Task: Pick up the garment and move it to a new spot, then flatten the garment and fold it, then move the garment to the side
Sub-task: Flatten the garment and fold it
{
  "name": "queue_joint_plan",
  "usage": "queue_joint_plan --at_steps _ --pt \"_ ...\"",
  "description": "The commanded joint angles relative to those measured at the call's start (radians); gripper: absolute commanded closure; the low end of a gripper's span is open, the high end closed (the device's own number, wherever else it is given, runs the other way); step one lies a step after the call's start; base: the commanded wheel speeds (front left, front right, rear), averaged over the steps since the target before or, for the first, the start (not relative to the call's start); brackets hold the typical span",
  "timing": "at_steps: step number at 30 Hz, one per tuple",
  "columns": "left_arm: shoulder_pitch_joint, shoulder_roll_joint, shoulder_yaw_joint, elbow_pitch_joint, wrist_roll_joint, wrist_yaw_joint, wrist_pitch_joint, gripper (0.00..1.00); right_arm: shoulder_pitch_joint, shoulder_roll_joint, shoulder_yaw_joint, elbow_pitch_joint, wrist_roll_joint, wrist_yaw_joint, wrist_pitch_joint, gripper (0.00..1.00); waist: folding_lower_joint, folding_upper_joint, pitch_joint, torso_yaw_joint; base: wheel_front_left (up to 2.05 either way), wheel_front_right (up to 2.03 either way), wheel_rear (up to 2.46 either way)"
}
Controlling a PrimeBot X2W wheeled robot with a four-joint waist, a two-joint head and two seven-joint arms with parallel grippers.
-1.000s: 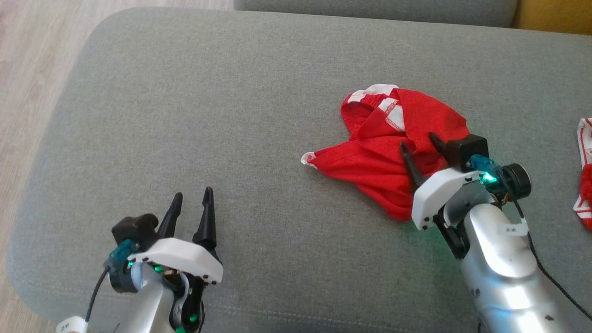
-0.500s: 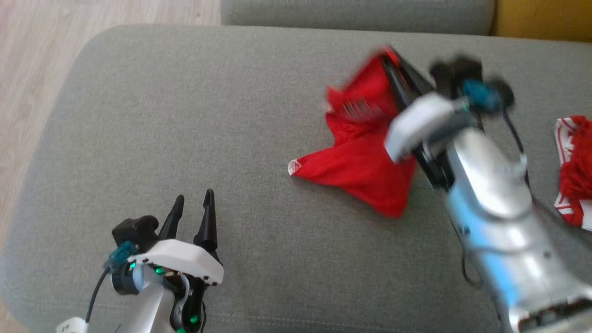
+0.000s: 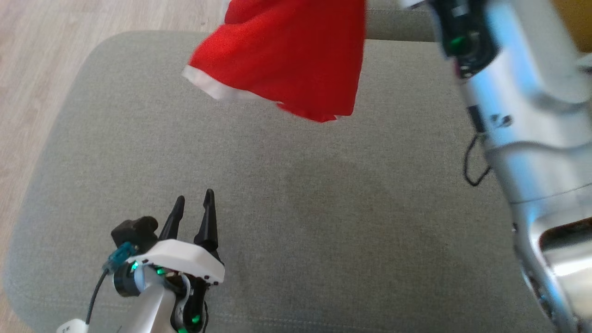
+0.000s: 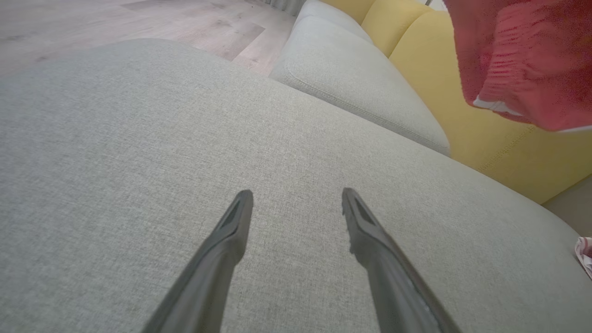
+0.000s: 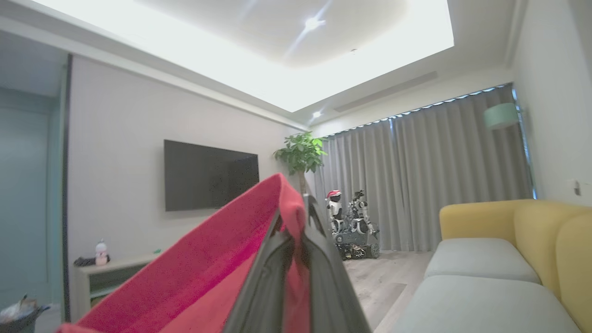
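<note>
The garment (image 3: 286,60) is red with a white hem and hangs in the air above the far half of the grey cushion (image 3: 296,194). In the right wrist view my right gripper (image 5: 298,226) is shut on a fold of the garment (image 5: 199,273), which drapes down to the left. My right forearm (image 3: 518,115) rises along the head view's right edge. The garment (image 4: 522,60) also hangs at the upper right of the left wrist view. My left gripper (image 3: 193,198) rests low at the cushion's near left, open, with nothing between its fingers (image 4: 231,231).
A second grey seat cushion (image 4: 356,78) and a yellow sofa back (image 4: 490,134) lie beyond. Wooden floor (image 3: 32,60) runs along the left. A bit of red-and-white cloth (image 4: 585,252) lies at the cushion's right edge. The room holds a TV (image 5: 210,175), a plant and another robot (image 5: 351,222).
My right gripper shut on the garment and lifted it off the cushion, up and away. The left arm has stayed put. The head camera has shifted slightly.
</note>
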Motion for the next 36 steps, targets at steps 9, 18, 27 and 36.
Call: queue_joint_plan --at_steps 9,18,27,36 --pt "-0.025 0.004 0.035 -0.038 0.011 -0.001 -0.006 0.00 0.106 -0.174 -0.192 0.271 -0.057 0.002 -0.051 1.00 0.0000 -0.0001 0.043 -0.014 0.00 0.00 0.00" --pt "-0.052 0.004 0.022 -0.021 0.019 -0.010 -0.006 0.00 0.123 -0.285 -0.296 0.586 -0.264 0.002 -0.076 0.00 0.0000 -0.0001 0.079 -0.041 0.00 0.00 0.00" --pt "-0.046 0.004 0.029 -0.007 0.025 -0.012 -0.006 0.00 0.121 -0.189 -0.251 0.564 -0.376 0.002 -0.098 0.00 0.0000 -0.0001 0.049 -0.108 0.00 0.00 0.00" --pt "-0.028 0.004 0.034 -0.028 0.022 -0.005 -0.006 0.00 0.262 -0.134 -0.203 0.296 -0.304 0.002 -0.100 0.00 0.0000 -0.0001 0.013 -0.173 0.00 0.00 0.00"
